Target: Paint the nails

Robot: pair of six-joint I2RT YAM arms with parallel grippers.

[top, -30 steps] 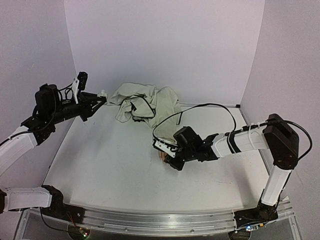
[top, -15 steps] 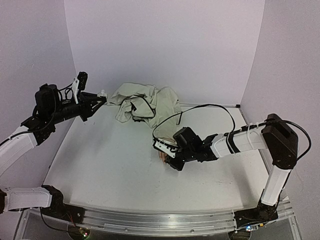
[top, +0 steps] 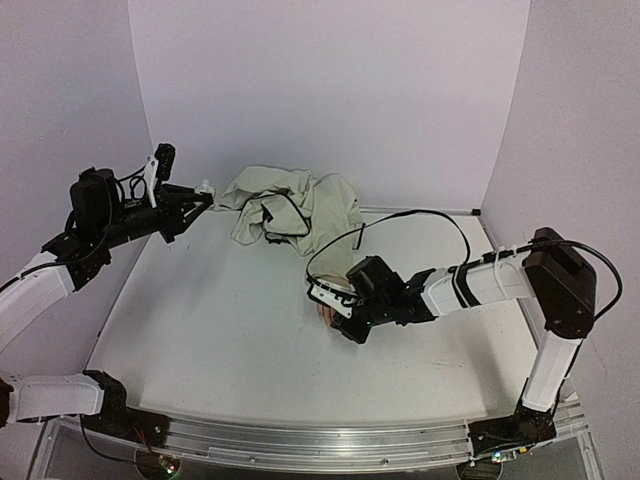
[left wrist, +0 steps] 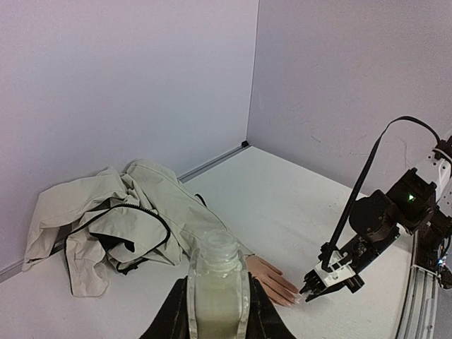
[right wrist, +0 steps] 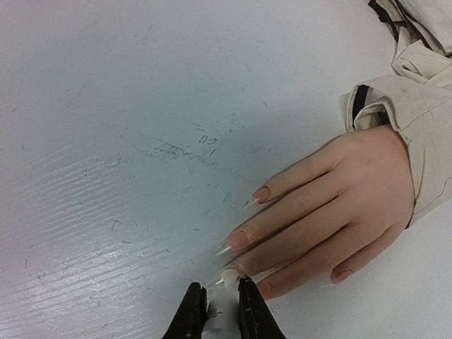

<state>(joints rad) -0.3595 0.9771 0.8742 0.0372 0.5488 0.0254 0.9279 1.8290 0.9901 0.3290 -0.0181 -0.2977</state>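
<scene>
A pale mannequin hand lies palm down on the table, its beige sleeve running off to the back. Its nails are skin-coloured ovals at the fingertips. My right gripper is shut on a white polish brush cap, and the brush tip touches the nail of the middle finger. From above, that gripper covers most of the hand. My left gripper is shut on a small open bottle of pale liquid, held high at the back left.
A crumpled beige jacket with a black zip lies at the back against the wall, joined to the sleeve. A black cable loops from the right arm over the table. Walls close in the back and both sides.
The right gripper has crept slightly along the fingertips with the brush. The left arm and bottle have not moved.
</scene>
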